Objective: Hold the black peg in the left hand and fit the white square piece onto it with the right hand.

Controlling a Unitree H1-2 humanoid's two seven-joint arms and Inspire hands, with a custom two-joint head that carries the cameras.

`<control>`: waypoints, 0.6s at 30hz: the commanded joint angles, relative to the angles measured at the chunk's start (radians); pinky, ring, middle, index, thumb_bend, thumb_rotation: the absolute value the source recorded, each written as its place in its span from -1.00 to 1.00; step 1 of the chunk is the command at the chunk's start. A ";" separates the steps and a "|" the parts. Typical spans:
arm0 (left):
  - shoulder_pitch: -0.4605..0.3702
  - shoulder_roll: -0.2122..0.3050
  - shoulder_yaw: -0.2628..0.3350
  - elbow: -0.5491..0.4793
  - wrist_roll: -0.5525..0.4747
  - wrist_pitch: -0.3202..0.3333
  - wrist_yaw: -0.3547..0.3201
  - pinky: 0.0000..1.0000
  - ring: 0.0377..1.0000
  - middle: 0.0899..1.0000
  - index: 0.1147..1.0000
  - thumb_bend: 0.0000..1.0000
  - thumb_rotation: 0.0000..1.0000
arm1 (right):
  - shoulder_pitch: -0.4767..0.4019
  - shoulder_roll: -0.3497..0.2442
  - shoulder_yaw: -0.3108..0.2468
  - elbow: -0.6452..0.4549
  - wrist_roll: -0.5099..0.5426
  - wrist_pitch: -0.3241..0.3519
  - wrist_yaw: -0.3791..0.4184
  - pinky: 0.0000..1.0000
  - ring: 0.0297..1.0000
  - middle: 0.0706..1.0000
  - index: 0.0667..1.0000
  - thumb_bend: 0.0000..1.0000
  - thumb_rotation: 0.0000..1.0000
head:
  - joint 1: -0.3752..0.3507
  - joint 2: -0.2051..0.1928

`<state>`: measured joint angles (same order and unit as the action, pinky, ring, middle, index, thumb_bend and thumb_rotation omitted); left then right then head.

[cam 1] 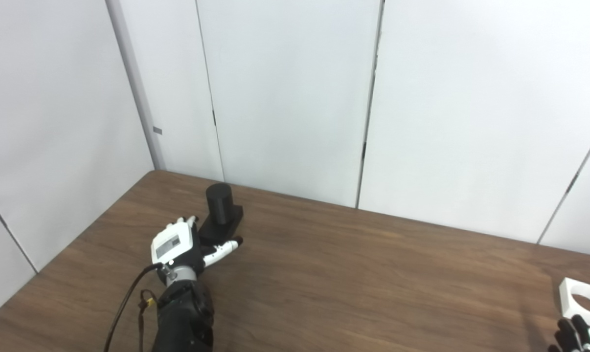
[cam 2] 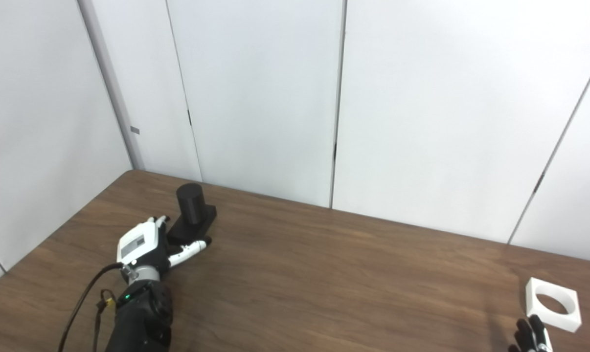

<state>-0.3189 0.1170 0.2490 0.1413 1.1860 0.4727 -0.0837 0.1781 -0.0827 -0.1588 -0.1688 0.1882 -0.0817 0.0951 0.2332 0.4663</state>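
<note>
Black peg [cam 2: 191, 202] stands upright on its dark flat base near the worktop's [cam 2: 324, 274] far left corner, not yet lifted. Left hand [cam 2: 146, 249] lies just at the base's near edge, fingers [cam 2: 193, 248] spread apart and holding nothing; whether they touch the base I cannot tell. White square piece [cam 2: 552, 303], with a round hole through it, lies flat by the right edge, well apart from the peg. Right hand [cam 2: 532, 337] shows only its dark fingertips at the bottom edge, just near of the piece; how far open it is I cannot tell. I judge this the reaching step. Next, the left fingers must close around the peg or its base, and the right hand must take the piece by its sides.
</note>
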 commanded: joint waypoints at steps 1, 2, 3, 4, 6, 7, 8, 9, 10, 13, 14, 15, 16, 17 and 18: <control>-0.036 0.011 -0.012 -0.037 -0.008 -0.003 0.045 1.00 1.00 0.98 0.84 0.75 0.55 | 0.117 0.018 0.009 -0.013 0.004 -0.018 0.001 0.99 1.00 0.96 1.00 0.47 1.00 | 0.001 0.001; -0.032 0.013 -0.017 -0.044 -0.017 -0.003 0.050 1.00 1.00 0.98 0.84 0.75 0.54 | 0.116 0.018 0.009 -0.013 0.003 -0.016 0.000 0.99 1.00 0.96 1.00 0.46 1.00 | 0.001 0.002; -0.026 0.014 -0.025 -0.057 -0.025 -0.003 0.054 1.00 1.00 0.98 0.84 0.74 0.53 | 0.116 0.016 0.009 -0.013 0.003 -0.015 0.002 0.99 1.00 0.96 1.00 0.46 1.00 | 0.002 0.004; -0.020 0.013 -0.031 -0.072 -0.032 -0.003 0.059 1.00 0.99 0.98 0.83 0.74 0.52 | 0.115 0.014 0.009 -0.013 0.005 -0.016 0.004 1.00 1.00 0.96 1.00 0.45 1.00 | 0.003 0.004; -0.010 0.009 -0.039 -0.102 -0.044 -0.003 0.064 1.00 0.99 0.98 0.81 0.74 0.50 | 0.113 0.013 0.009 -0.011 0.008 -0.017 0.006 1.00 1.00 0.97 1.00 0.43 1.00 | 0.005 0.004; -0.008 0.008 -0.042 -0.112 -0.045 -0.003 0.064 1.00 1.00 0.99 0.81 0.73 0.50 | 0.113 0.013 0.009 -0.010 0.007 -0.016 0.005 0.99 1.00 0.96 1.00 0.43 1.00 | 0.006 0.004; -0.007 0.008 -0.045 -0.120 -0.043 -0.003 0.063 1.00 1.00 0.99 0.81 0.73 0.50 | 0.113 0.014 0.009 -0.011 0.008 -0.014 0.005 0.99 1.00 0.96 1.00 0.43 1.00 | 0.006 0.004; -0.008 0.008 -0.046 -0.126 -0.038 -0.003 0.061 1.00 1.00 1.00 0.82 0.72 0.50 | 0.113 0.013 0.009 -0.010 0.008 -0.015 0.005 0.99 1.00 0.96 1.00 0.43 1.00 | 0.006 0.004; -0.010 0.009 -0.045 -0.130 -0.036 -0.003 0.059 1.00 1.00 1.00 0.83 0.71 0.49 | 0.113 0.014 0.009 -0.008 0.007 -0.016 0.005 0.99 1.00 0.96 1.00 0.42 1.00 | 0.006 0.004; -0.020 0.010 -0.039 -0.128 -0.027 -0.003 0.051 1.00 1.00 1.00 0.84 0.71 0.50 | 0.114 0.014 0.010 -0.008 0.008 -0.019 0.007 0.97 1.00 0.96 1.00 0.42 1.00 | 0.004 0.006; -0.023 0.013 -0.038 -0.124 -0.025 -0.003 0.048 1.00 1.00 1.00 0.84 0.72 0.51 | 0.116 0.014 0.010 -0.010 0.008 -0.018 0.007 0.96 1.00 0.96 1.00 0.41 1.00 | 0.003 0.007; -0.025 0.017 -0.039 -0.118 -0.023 -0.003 0.046 1.00 1.00 0.99 0.83 0.71 0.51 | 0.117 0.015 0.010 -0.012 0.008 -0.017 0.007 0.96 1.00 0.96 1.00 0.40 1.00 | 0.003 0.007; -0.028 0.020 -0.040 -0.112 -0.019 -0.003 0.043 1.00 1.00 0.98 0.81 0.71 0.51 | 0.117 0.015 0.011 -0.013 0.009 -0.017 0.007 0.96 1.00 0.96 1.00 0.39 1.00 | 0.003 0.008; -0.029 0.025 -0.045 -0.105 -0.014 -0.003 0.043 1.00 1.00 0.98 0.78 0.70 0.51 | 0.118 0.014 0.012 -0.014 0.007 -0.016 0.007 0.96 1.00 0.96 1.00 0.39 1.00 | 0.003 0.008; -0.031 0.027 -0.047 -0.099 -0.011 -0.003 0.045 1.00 0.99 0.96 0.76 0.70 0.52 | 0.119 0.015 0.012 -0.016 0.007 -0.014 0.007 0.95 1.00 0.96 1.00 0.40 1.00 | 0.003 0.009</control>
<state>-0.2975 0.1207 0.2061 0.0551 1.1473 0.4732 -0.0532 0.1784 -0.0831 -0.1588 -0.1694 0.1882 -0.0813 0.0955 0.2347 0.4740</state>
